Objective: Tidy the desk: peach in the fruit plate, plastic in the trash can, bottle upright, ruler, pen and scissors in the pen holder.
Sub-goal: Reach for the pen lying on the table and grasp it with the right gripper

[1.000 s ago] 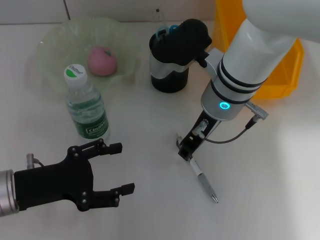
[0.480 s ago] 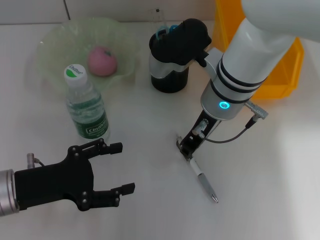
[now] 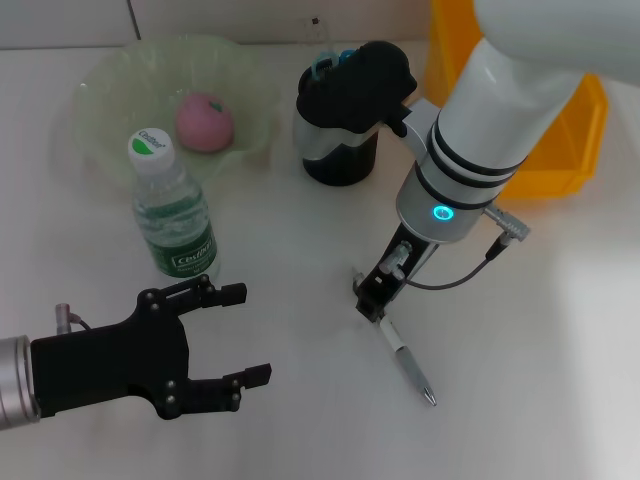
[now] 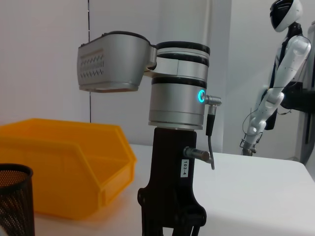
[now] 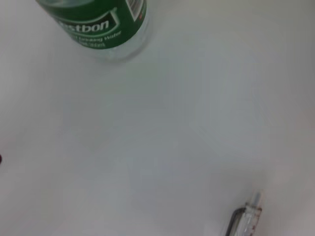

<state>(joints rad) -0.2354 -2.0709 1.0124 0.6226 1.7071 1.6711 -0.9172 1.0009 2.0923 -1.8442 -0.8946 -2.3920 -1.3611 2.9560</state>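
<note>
The pink peach (image 3: 204, 122) lies in the pale green fruit plate (image 3: 110, 75). In front of the plate a green-labelled bottle (image 3: 172, 212) (image 5: 101, 24) stands upright. Blue-handled scissors (image 3: 328, 64) and a clear ruler (image 3: 316, 30) stick out of the black mesh pen holder (image 3: 340, 160) (image 4: 15, 201). A pen (image 3: 408, 362) (image 5: 244, 221) lies flat on the table. My right gripper (image 3: 369, 300) (image 4: 172, 227) points down at the pen's upper end. Near the front left, my left gripper (image 3: 245, 335) hovers open and holds nothing. The bottle is plastic.
An orange bin (image 3: 560, 140) (image 4: 64, 162), the trash can, stands at the back right behind my right arm (image 3: 470, 170). The right arm's wrist housing (image 3: 360, 85) hangs over the pen holder. A humanoid robot (image 4: 280, 73) stands far off.
My right arm has shifted slightly to the left above the pen. The pen, the bottle and my left gripper have not moved.
</note>
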